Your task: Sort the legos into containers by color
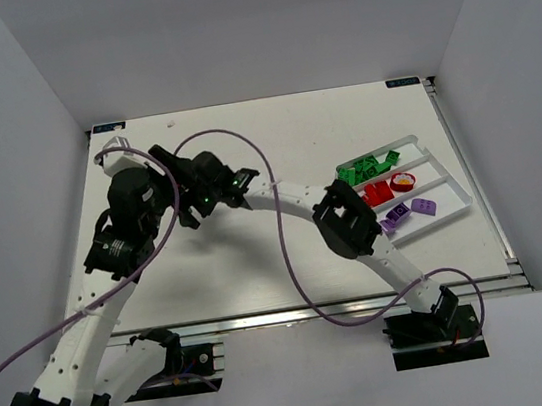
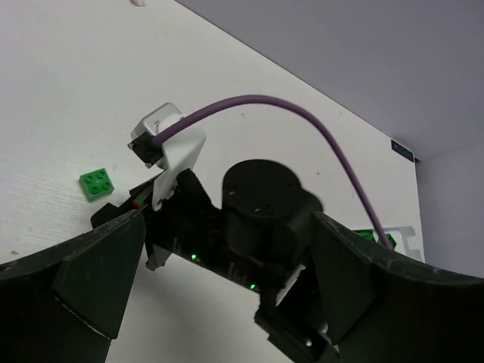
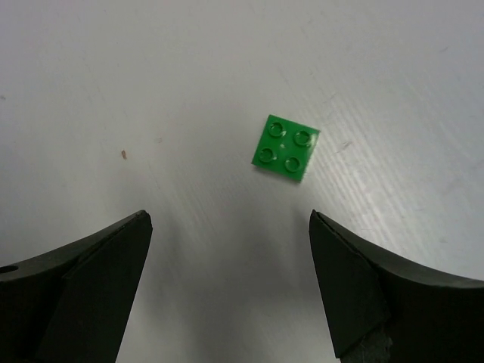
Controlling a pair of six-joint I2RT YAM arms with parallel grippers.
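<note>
A single green lego (image 3: 285, 148) was seen lying flat, studs up, on the table (image 3: 136, 83), just ahead of the right claw (image 3: 227, 227), which was spread and empty. The left claw (image 2: 227, 227) was likewise spread wide. Other legos were held in the tray (image 1: 452, 200).

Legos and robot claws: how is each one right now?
loose green lego, flat on the table, studs up.
right gripper, open, aimed at that lego, not touching it.
left gripper, open, empty.
tray, holding green legos, red legos, purple legos, one compartment each.
</note>
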